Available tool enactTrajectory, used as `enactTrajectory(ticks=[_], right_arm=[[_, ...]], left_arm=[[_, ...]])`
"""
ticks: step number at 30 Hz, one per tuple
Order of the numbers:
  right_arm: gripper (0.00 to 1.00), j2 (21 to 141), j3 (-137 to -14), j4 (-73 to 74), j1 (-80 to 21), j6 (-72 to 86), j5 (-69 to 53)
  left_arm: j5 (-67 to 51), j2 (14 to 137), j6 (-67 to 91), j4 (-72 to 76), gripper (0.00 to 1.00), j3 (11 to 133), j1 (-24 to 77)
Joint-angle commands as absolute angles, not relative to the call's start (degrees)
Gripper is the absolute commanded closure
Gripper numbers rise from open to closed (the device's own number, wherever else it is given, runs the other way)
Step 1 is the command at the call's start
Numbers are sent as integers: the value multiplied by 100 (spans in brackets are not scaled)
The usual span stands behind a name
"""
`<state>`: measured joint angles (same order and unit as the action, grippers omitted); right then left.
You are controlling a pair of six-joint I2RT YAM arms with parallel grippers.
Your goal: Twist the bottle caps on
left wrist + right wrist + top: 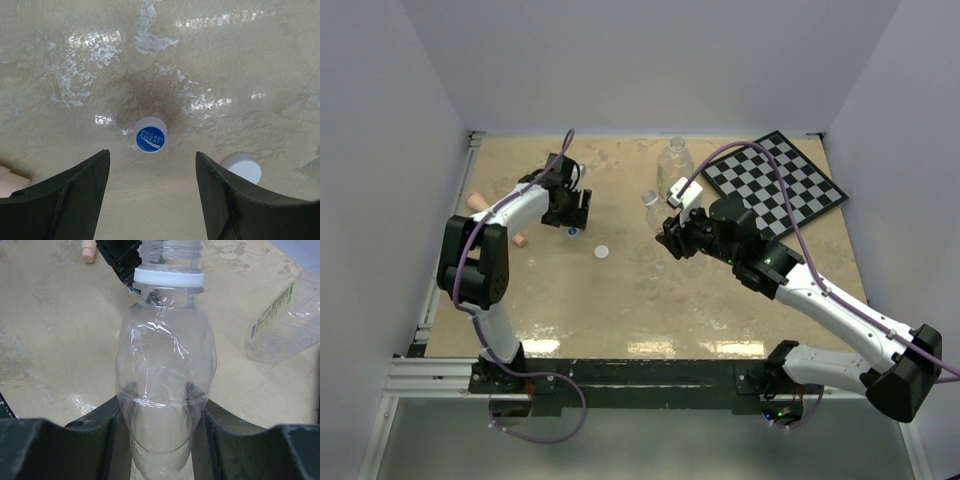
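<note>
Two jaws of left gripper point(152, 195) stood apart above blue cap point(150, 135); white cap point(241, 168) at its four o'clock; right gripper point(161, 415) clamped small bottle point(165, 360).

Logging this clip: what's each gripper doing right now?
Left gripper: open, above the blue cap, not touching it.
Right gripper: shut on the small bottle.

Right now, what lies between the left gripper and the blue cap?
Only bare tabletop. The left wrist view shows the blue cap lying just ahead of the left gripper, whose fingers stand apart; the white cap sits off to one side.
</note>
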<state>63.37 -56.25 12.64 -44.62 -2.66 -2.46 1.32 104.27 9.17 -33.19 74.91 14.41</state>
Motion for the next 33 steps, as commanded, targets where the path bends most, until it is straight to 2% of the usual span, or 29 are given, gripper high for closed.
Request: enactTrajectory(ticks=[1,4,12,33], right_arm=[[60,6223,-5669,1090,-4474,-360,-185],[60,6214,-5660,1090,-4474,-360,-193],[60,6196,-5643,1063,-4474,-369,-202],[59,6135,-5572,1046,-4474,-352,-202]], left_arm=[[105,10748,774,-3568,28,7945,1406],[106,10942,747,-3621,35,8059,1397],[62,11197,703,-3709,44,8147,1397],[44,11303,624,-3735,54,8226,1389]])
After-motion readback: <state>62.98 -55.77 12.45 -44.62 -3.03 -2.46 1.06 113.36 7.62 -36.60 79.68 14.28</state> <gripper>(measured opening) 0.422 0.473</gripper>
